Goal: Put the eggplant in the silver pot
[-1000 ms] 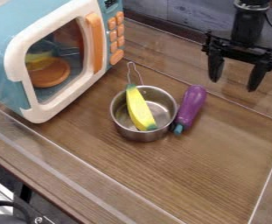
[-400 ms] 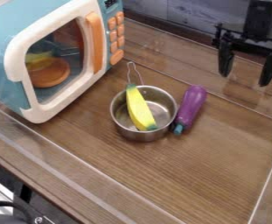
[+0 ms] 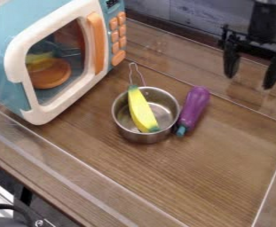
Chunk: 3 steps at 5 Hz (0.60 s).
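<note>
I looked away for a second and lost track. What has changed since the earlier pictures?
Only the gripper moved: it went up and to the right in the picture, away from the eggplant, jaws open and holding nothing. The eggplant lies on the table beside the silver pot as before, the yellow toy is still in the pot, and the toy microwave has not shifted.
</note>
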Tool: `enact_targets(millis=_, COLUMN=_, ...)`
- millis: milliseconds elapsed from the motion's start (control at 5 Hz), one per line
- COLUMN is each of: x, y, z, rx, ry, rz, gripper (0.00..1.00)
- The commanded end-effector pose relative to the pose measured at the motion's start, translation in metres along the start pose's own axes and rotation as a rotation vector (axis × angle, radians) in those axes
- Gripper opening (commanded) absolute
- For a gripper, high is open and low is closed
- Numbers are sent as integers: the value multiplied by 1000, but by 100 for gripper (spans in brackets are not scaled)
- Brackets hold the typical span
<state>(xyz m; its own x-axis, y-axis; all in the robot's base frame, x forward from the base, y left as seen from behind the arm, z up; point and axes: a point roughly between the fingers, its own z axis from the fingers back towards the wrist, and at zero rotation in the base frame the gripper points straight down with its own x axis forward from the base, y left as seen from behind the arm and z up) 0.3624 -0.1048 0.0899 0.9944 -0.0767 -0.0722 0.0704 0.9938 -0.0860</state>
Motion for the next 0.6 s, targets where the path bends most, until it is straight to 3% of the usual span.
enact_targets(millis=0, x=3, y=5, z=25, rx=-12, ry=-55, rz=-1, gripper=100)
enact_targets(millis=400, x=6, y=10, z=23, rx=-11, ry=-51, rz=25, gripper=100)
